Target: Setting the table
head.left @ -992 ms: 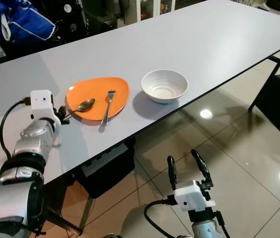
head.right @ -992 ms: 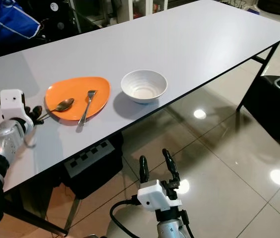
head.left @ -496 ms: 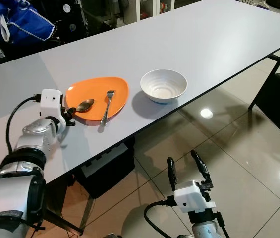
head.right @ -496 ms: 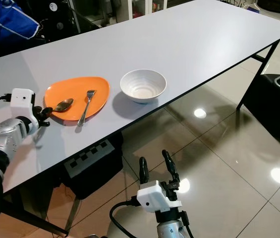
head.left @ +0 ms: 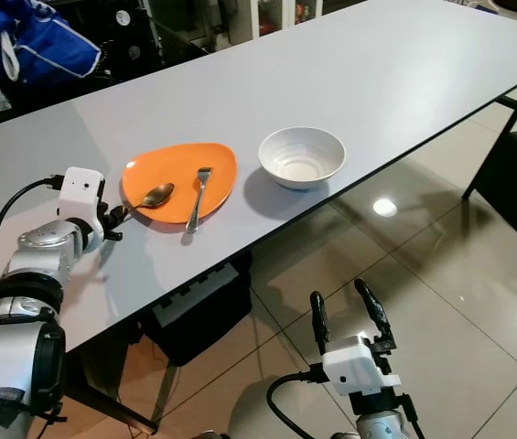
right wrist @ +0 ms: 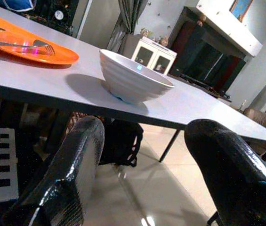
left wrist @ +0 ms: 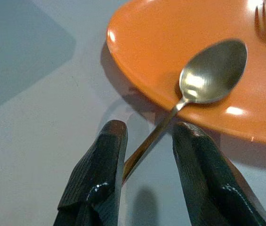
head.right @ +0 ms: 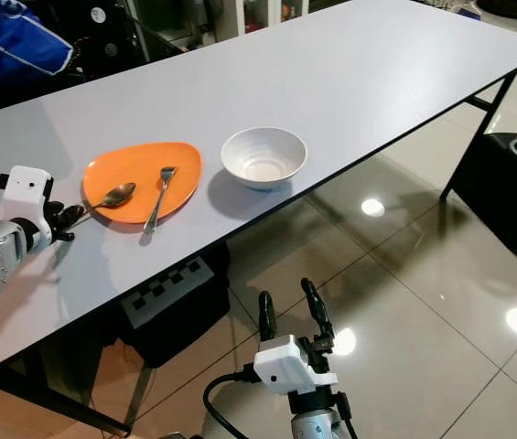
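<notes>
On the grey table, the left gripper stood open astride the spoon handle; closing off-centre risked flicking it off the orange plate.

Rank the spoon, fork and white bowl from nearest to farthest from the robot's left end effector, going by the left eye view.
From the left end effector, at the table's near left:
1. Spoon: its handle lies between the open fingers, its scoop on the orange plate.
2. Fork: further right, across the plate's near rim.
3. White bowl: farthest, right of the plate.
</notes>
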Robot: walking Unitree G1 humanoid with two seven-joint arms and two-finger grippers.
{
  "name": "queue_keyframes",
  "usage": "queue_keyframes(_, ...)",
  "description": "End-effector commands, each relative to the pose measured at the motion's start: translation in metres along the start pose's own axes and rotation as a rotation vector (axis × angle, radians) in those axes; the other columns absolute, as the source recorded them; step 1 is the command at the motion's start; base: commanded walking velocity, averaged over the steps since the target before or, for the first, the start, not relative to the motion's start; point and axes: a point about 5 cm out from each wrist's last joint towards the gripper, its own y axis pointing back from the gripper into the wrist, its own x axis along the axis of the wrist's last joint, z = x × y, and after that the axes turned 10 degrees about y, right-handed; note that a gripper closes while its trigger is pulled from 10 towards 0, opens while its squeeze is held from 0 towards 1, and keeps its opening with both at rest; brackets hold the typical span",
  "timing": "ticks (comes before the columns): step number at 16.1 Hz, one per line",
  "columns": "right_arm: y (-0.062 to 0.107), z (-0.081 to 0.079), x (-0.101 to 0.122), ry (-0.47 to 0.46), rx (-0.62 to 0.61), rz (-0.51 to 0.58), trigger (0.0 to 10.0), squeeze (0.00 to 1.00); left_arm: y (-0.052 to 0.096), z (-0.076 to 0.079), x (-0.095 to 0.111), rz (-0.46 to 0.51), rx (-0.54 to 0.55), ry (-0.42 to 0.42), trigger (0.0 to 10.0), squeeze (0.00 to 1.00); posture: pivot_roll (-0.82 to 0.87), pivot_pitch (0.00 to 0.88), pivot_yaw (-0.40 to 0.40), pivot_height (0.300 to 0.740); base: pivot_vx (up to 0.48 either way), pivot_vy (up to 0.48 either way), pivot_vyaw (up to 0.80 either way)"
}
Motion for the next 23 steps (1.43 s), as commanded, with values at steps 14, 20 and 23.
queue_keyframes(14,0.005,0.008,0.003,-0.007,-0.02,-0.017,10.0,0.0,-0.004,0.011,0.001,-0.111,-0.057,-0.284,10.0,0.0,-0.11,0.108,0.128,0.74,0.0,0.0,0.0)
queue_keyframes(20,0.003,0.012,0.0,0.004,-0.014,-0.007,10.0,0.0,0.0,-0.002,-0.001,-0.109,0.023,-0.249,10.0,0.0,-0.1,0.098,0.109,0.74,0.0,0.0,0.0)
queue_keyframes(23,0.001,0.015,-0.002,0.003,-0.015,0.0,10.0,0.0,0.001,-0.005,-0.002,-0.104,0.049,-0.23,10.0,0.0,-0.1,0.094,0.093,0.74,0.0,0.0,0.0)
